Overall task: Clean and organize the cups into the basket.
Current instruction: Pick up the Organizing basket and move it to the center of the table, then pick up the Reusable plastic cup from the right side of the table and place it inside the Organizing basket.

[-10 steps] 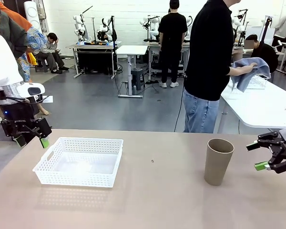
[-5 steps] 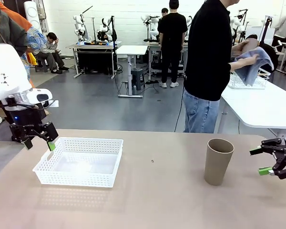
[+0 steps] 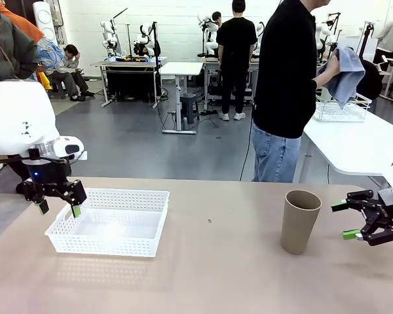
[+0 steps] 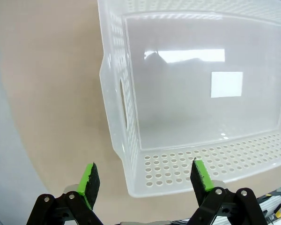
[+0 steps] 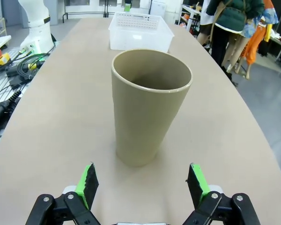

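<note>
One taupe cup [image 5: 150,105] is standing upright, mouth up, on the table [image 3: 216,281], well to the robot's right of centre. It is well apart from the basket [image 3: 118,192], which is sitting empty toward the left. The cup's long axis is running vertical, so its tapered wall is facing side-on to anything coming in level with the table.

The right gripper [image 3: 344,220] is hanging low on the cup's right side, near it but not touching, with its fingers pointing at the cup's lower half. In the right wrist view the cup is sitting centred between the two green pads and a little ahead of them. Those jaws are standing wide apart and holding nothing, and the gap is looking wide enough to take the cup's base.

The left gripper [image 3: 59,209] is hovering over the basket's left end, pointing down, its jaws likewise spread and empty. The basket's short wall and handle cut-out are lying just below it.

So the right arm is plainly the nearer one to the cup. I am judging that the coming move is calling for a straight, level advance along the fingers' own line until the pads are flanking the wall, then a squeeze. Across the table a person [image 3: 288,72] is holding a blue-grey cloth [image 3: 344,69] at another table.
</note>
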You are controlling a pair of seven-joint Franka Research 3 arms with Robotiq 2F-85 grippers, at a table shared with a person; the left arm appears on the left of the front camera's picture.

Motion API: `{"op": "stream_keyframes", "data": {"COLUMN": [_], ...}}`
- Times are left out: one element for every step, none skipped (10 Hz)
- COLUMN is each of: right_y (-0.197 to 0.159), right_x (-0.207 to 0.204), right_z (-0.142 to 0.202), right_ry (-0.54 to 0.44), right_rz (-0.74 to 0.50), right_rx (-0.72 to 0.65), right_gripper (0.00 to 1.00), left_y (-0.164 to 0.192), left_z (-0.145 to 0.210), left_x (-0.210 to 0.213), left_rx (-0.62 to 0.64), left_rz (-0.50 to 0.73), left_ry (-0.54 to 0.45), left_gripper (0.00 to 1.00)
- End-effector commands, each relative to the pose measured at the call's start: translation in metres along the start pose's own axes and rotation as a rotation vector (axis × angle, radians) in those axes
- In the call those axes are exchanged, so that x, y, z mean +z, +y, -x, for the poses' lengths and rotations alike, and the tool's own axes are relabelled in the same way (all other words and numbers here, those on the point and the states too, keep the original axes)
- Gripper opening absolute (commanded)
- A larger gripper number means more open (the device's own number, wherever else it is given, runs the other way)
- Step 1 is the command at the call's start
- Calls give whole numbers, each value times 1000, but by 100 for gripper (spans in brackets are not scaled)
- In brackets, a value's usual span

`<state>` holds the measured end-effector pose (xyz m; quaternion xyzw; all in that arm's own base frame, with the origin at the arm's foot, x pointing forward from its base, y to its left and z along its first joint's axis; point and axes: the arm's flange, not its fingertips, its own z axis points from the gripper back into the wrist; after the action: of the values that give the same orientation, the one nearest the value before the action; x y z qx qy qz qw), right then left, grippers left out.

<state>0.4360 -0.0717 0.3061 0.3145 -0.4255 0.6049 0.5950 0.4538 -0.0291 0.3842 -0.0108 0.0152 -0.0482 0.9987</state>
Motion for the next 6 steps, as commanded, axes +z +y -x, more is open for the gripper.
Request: {"op": "stream_keyframes", "data": {"right_y": [-9, -13, -14, -14, -7, -7], "right_x": [-3, -7, -8, -10, -2, -2], "right_z": [6, 8, 9, 6, 2, 2], "right_ry": [-11, 3, 1, 31, 7, 7], "right_rz": [44, 48, 46, 62, 16, 16], "right_rx": [28, 26, 19, -4, 4, 4], "right_gripper": [100, 100, 100, 100, 100, 100], "left_y": [-6, -6, -7, -6, -1, -1], "left_z": [-2, -1, -2, -2, -2, -2], "left_x": [-13, -19, -25, -25, -23, -23], "left_rx": [36, 43, 53, 63, 22, 22], "left_rz": [-1, 2, -6, -6, 3, 3], "left_ry": [44, 49, 40, 33, 51, 51], "left_gripper": [100, 100, 100, 100, 100, 100]}}
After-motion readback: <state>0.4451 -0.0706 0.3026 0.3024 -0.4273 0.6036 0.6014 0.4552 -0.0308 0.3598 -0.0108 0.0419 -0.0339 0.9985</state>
